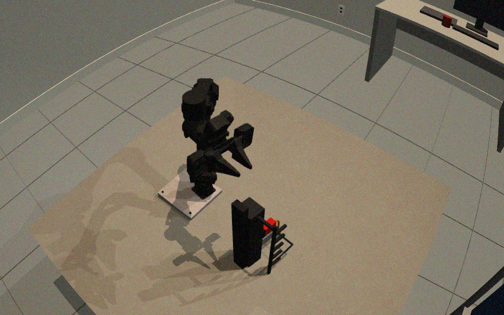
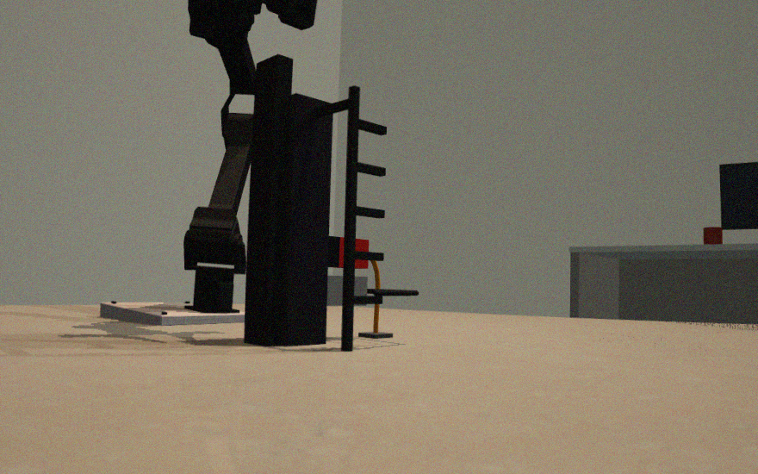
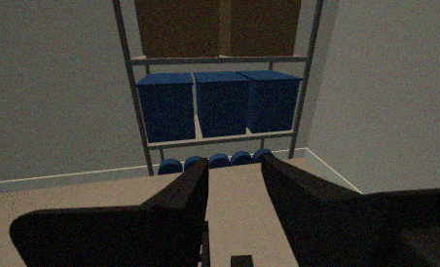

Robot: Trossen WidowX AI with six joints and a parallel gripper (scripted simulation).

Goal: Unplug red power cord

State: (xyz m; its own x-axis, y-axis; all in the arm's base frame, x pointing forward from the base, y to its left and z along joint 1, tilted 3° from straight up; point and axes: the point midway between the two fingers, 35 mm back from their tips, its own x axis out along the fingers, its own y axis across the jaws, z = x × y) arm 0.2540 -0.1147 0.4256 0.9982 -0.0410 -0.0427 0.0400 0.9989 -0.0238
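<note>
The red plug (image 1: 271,223) (image 2: 361,244) sits in the side of the tall black power strip (image 1: 246,234) (image 2: 288,235), which stands upright on the tan mat (image 1: 343,195). A thin orange cord (image 2: 375,294) curves down from the plug to the floor. A black comb-like rack (image 1: 275,246) (image 2: 350,206) stands right beside the plug. My gripper (image 1: 245,170) (image 3: 235,163) hangs in the air above and behind the strip, well clear of it. Its fingers stand partly apart with nothing between them. In the wrist view a dark block (image 3: 241,260) shows at the bottom edge.
The arm's base plate (image 1: 176,199) lies on the mat behind the strip. A grey desk (image 1: 441,43) (image 2: 664,282) with a monitor and a red mug (image 1: 446,20) (image 2: 711,235) stands far to the right. A shelf with blue boxes (image 3: 219,102) stands against the wall ahead.
</note>
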